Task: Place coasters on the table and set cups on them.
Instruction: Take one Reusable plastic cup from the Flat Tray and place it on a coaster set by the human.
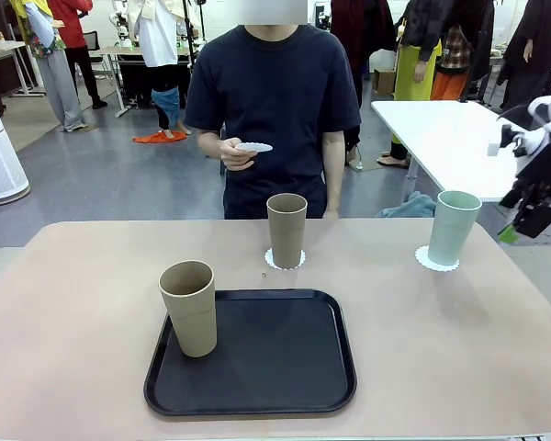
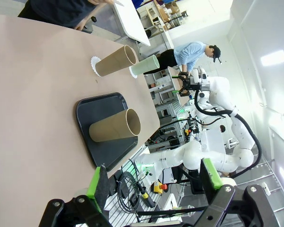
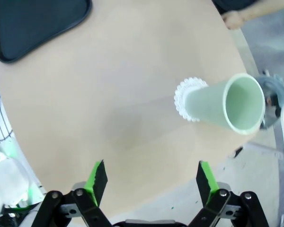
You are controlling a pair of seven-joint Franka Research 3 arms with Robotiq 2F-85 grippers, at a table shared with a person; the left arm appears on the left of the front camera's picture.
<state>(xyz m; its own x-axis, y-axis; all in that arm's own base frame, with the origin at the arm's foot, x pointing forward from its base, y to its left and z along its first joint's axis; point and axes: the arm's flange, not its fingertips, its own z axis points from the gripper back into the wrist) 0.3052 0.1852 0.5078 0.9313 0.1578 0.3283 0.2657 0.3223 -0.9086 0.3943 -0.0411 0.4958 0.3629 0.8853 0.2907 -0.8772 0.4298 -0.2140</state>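
A tan cup (image 1: 286,230) stands on a white coaster (image 1: 285,263) at the middle of the beige table (image 1: 83,276). On another coaster (image 1: 437,261) at the right stands a mint green cup (image 1: 453,227). A second tan cup (image 1: 187,308) stands on the left part of the black tray (image 1: 266,354). The person's hand holds a third coaster (image 1: 253,147) above the far edge. My right gripper (image 3: 150,179) is open over bare table, short of the mint cup (image 3: 227,104) and its coaster (image 3: 185,97). My left gripper (image 2: 154,182) is open and empty, far from the cups (image 2: 114,126).
The tray (image 2: 104,127) lies near the front edge at the middle. A person in a dark shirt (image 1: 275,92) stands at the far side. My right arm (image 1: 537,184) hangs beyond the table's right edge. A white table (image 1: 441,129) stands behind at the right.
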